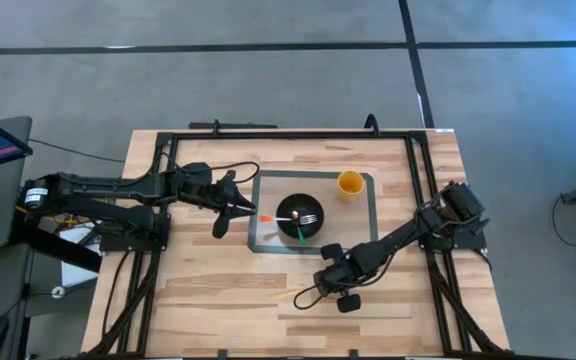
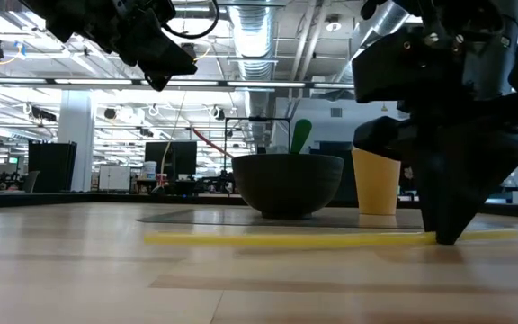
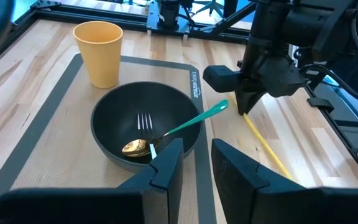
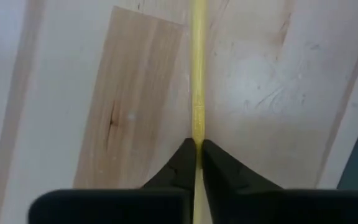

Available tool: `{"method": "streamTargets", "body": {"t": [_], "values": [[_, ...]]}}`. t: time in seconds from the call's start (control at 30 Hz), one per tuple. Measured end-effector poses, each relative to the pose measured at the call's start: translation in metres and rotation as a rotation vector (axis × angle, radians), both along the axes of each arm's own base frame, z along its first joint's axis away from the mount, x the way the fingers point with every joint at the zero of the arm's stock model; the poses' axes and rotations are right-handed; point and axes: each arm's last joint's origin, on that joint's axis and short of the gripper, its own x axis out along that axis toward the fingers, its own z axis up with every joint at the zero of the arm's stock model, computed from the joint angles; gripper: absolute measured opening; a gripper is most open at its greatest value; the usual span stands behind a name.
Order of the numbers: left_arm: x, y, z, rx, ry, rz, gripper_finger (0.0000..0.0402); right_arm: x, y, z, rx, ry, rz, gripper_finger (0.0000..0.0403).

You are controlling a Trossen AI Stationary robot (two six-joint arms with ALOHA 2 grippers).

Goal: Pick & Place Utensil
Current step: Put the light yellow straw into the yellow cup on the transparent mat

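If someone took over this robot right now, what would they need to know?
Right gripper: down on the table, shut on the yellow stick, not lifted.
Left gripper: open, hovering by the bowl, holding nothing.
Bowl on the mat holds a fork and a green-handled spoon; cup is beside it.
Done: two utensils in the bowl.
Left: likely lifting the stick into the bowl.

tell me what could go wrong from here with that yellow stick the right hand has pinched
1. The right hand pinches the thin yellow stick near one end while it lies flat on the table; lifted, the long free end may droop or swing and slip out.
2. The black bowl already holds a fork and spoon, so it may not settle.
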Motion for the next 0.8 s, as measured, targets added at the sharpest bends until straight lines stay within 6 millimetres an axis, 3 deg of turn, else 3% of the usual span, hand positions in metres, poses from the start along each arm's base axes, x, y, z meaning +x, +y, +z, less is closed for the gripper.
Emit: {"method": "streamTargets", "body": {"t": [0.3, 0.4, 0.8], "values": [[0.000, 0.000, 0.000, 0.000, 0.000, 0.000, 0.0085, -0.009, 0.001, 0.015, -0.037, 0.073, 0.007, 0.0007], [0.000, 0.000, 0.000, 0.000, 0.000, 0.000, 0.0085, -0.009, 0.004, 0.036, -0.086, 0.134, 0.014, 0.0005], [0.000, 0.000, 0.000, 0.000, 0.000, 0.000, 0.0085, -0.027, -0.005, 0.118, -0.605, 0.277, -0.009, 0.0004]]}}
